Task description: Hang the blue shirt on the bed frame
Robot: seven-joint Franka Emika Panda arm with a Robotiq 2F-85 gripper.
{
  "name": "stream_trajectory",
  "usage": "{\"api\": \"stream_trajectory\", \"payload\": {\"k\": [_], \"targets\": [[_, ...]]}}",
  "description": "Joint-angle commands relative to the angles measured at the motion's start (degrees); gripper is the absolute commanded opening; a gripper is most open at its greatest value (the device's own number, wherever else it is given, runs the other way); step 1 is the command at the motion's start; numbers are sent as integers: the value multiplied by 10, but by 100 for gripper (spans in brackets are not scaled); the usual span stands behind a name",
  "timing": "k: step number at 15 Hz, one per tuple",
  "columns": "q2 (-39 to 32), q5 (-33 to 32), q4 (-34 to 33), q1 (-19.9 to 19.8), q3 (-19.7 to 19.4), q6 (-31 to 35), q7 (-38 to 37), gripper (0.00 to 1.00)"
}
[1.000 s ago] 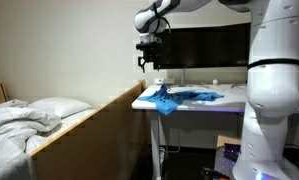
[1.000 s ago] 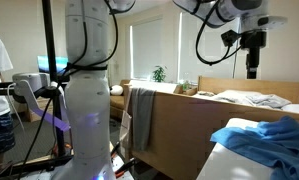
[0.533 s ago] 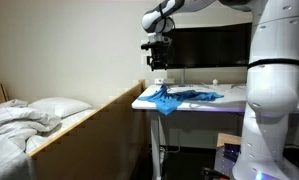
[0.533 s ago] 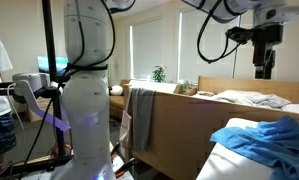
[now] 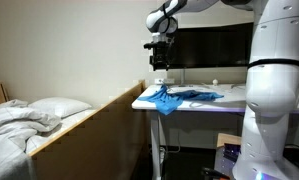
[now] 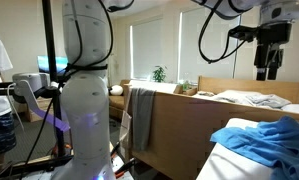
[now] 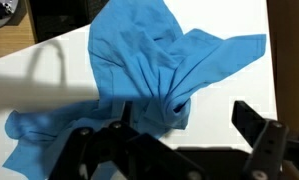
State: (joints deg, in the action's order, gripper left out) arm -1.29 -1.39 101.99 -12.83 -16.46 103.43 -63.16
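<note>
The blue shirt (image 5: 184, 98) lies crumpled on the white table (image 5: 219, 104); it also shows in an exterior view (image 6: 264, 139) and fills the upper part of the wrist view (image 7: 149, 70). My gripper (image 5: 160, 64) hangs well above the shirt's end, fingers pointing down; it also shows in an exterior view (image 6: 266, 72). In the wrist view its jaws (image 7: 174, 135) are open and empty, high over the shirt. The wooden bed frame (image 5: 94, 120) stands beside the table, and also shows in an exterior view (image 6: 179, 120).
A bed with white pillows and bedding (image 5: 29, 115) lies inside the frame. A grey garment (image 6: 139, 115) hangs over the bed frame. A dark monitor (image 5: 204, 47) stands behind the table. The robot base (image 5: 274, 164) stands next to the table.
The gripper has moved sideways toward a spot over the shirt, staying high and open. The shirt has not moved.
</note>
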Motion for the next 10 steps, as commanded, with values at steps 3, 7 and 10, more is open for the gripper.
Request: {"api": "stream_trajectory", "payload": {"k": [3, 7, 10], "targets": [[5, 46, 46, -10, 3, 68, 11, 100], [1, 63, 63, -11, 2, 86, 16, 100], [-3, 68, 75, -14, 1, 91, 16, 100]]}}
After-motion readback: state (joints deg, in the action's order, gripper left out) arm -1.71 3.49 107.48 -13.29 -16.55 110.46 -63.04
